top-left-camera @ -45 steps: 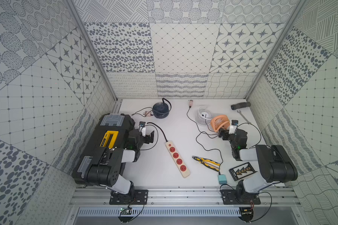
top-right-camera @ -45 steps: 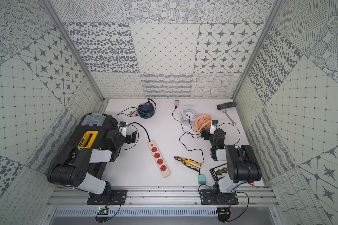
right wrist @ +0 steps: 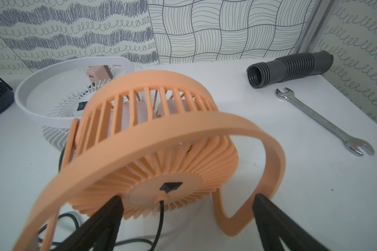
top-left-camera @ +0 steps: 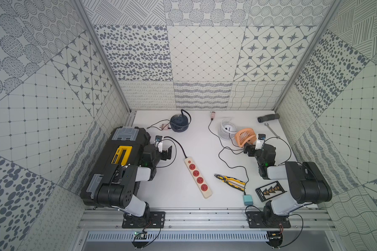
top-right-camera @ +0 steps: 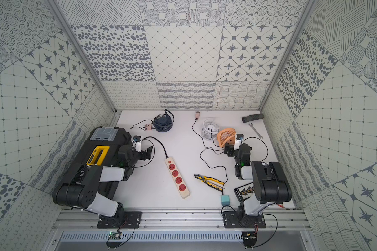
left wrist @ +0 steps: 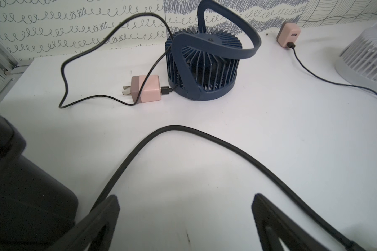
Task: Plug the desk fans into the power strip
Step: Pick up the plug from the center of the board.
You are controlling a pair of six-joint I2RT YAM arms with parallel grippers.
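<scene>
Nearest the rail, a teal plug adapter [top-left-camera: 248, 200] is being shown lying beside a black bit-set case [top-left-camera: 270, 191]. Its thin cord is being carried over yellow-handled pliers [top-left-camera: 230, 180] and, it seems, on to the orange desk fan [top-left-camera: 245, 137]. The power strip [top-left-camera: 198, 177] is being seen lying slantwise at mid-table, red sockets facing up, with the pliers between it and the adapter. Its black cord [left wrist: 174, 127] is being looped just ahead of the left gripper [left wrist: 185, 198], whose jaws are being held spread over bare table beside a black-and-yellow toolbox [top-left-camera: 122, 154]. The right gripper [right wrist: 187, 198] is being held close in front of the orange desk fan, jaws spread wide and pinching nothing. The white fan [top-left-camera: 226, 130] is being partly blocked by the orange one. Farther back, a navy fan [top-left-camera: 179, 123] with its pink adapter [top-left-camera: 164, 126], a wrench [top-left-camera: 271, 130] and a corrugated hose [top-left-camera: 268, 118] are being shown.
</scene>
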